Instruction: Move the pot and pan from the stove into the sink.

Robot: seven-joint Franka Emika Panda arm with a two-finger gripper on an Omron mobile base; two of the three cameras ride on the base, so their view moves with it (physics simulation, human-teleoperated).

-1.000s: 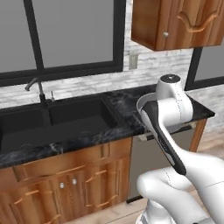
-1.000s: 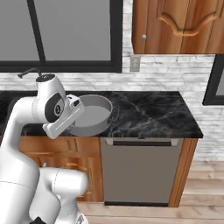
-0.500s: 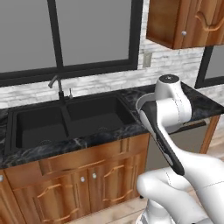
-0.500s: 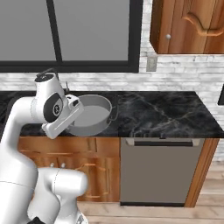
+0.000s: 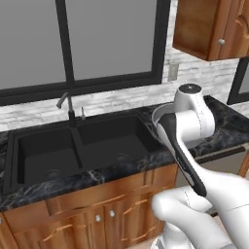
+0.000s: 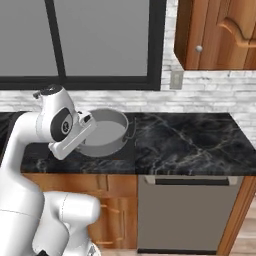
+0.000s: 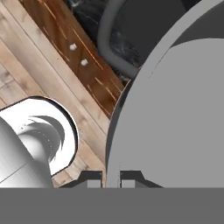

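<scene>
The round grey pot point(image 6: 106, 131) hangs just above the black counter, with my gripper point(image 7: 111, 180) shut on its thin rim. In the hand view the pot's wall point(image 7: 175, 118) curves up from between the two fingertips, and one loop handle point(image 7: 107, 48) shows at the top. The left base view has only a sliver of the pot point(image 5: 157, 116) behind my arm. To the pot's left lies the black double-basin sink point(image 5: 48, 155) with its thin grey faucet point(image 5: 65, 104). The pan and the stove are out of view.
Black marble counter point(image 6: 190, 140) runs right of the pot, with a steel dishwasher point(image 6: 185, 210) below it. Wooden wall cabinets point(image 6: 215, 35) hang at the upper right. A dark-framed window point(image 5: 73, 44) sits behind the sink. Wooden base cabinets point(image 5: 97, 209) stand under the sink.
Both base views have shifted with the base: the sink now sits further right and nearer the arm. The pot stays in the shut gripper, held the same way.
</scene>
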